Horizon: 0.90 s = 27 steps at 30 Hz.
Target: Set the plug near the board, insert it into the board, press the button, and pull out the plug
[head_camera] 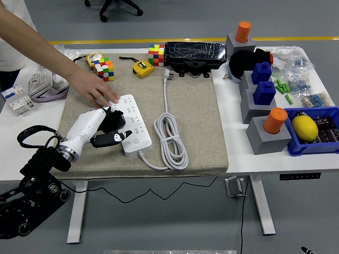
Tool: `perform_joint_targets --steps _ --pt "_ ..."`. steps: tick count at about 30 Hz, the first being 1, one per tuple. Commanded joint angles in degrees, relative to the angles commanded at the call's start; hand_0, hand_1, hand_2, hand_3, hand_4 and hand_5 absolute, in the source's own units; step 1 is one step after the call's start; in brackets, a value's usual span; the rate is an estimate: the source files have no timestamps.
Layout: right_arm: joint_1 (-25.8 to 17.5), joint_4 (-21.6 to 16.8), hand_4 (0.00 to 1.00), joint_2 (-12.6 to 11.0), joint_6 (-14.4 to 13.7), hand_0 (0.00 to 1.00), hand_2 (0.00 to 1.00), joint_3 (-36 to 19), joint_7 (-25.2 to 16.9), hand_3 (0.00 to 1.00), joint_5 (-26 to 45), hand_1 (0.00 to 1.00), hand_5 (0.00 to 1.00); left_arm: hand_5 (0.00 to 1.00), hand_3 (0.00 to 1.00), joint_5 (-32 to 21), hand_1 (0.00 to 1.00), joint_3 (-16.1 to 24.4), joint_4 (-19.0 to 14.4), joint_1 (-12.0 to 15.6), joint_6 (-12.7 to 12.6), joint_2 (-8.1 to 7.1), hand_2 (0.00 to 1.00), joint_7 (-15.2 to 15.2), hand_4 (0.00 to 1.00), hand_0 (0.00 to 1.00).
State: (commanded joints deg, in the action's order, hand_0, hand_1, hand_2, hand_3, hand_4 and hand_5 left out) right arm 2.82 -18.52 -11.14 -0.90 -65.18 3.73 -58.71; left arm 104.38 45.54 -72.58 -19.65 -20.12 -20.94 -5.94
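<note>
A white power strip [133, 124] lies on the grey mat, its white cable [172, 138] coiled to its right. The cable's own plug [166, 75] rests further back. My left hand [113, 128], on a white forearm, sits at the strip's left edge. Its black fingers [117, 137] curl around a black plug [114, 119], which touches the strip's left side. One white-tipped finger lies against the strip's near left edge. A person's hand [98, 91] presses down on the strip's far left end.
Two colour cubes [104, 69], a yellow tape measure [142, 69] and a black case [195, 55] line the back of the mat [196, 121]. Grey blocks with orange and blue pieces [265, 100] and a blue bin [315, 129] stand on the right.
</note>
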Motion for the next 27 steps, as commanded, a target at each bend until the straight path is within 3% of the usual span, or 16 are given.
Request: perform_joint_targets --steps 17,21,26,27 --pt "0.1 -0.2 0.994 -0.1 0.0 0.654 0.659 0.1 -0.1 0.574 0.0 0.653 0.561 0.544 0.726 -0.3 0.756 -1.7 0.6 -2.1 0.1 1.55 0.729 0.1 0.849 0.756" --pt "0.2 -0.2 0.994 -0.1 -0.1 0.653 0.658 -0.1 -0.1 0.574 0.0 0.653 0.561 0.543 0.722 -0.2 0.751 -1.1 -1.3 -1.6 -1.0 1.20 0.729 1.0 0.849 0.754" --pt "0.1 -0.1 0.994 -0.1 -0.1 0.653 0.658 -0.2 -0.1 0.574 -0.1 0.653 0.561 0.543 0.722 0.0 0.751 -0.2 -7.4 -0.5 -1.4 -0.07 0.729 1.3 0.849 0.754" --pt "0.1 -0.2 0.994 -0.1 -0.1 0.653 0.658 -0.2 -0.1 0.574 -0.2 0.653 0.562 0.541 0.719 -0.2 0.651 -0.2 -8.9 -0.2 -1.0 -0.40 0.658 1.1 0.848 0.640"
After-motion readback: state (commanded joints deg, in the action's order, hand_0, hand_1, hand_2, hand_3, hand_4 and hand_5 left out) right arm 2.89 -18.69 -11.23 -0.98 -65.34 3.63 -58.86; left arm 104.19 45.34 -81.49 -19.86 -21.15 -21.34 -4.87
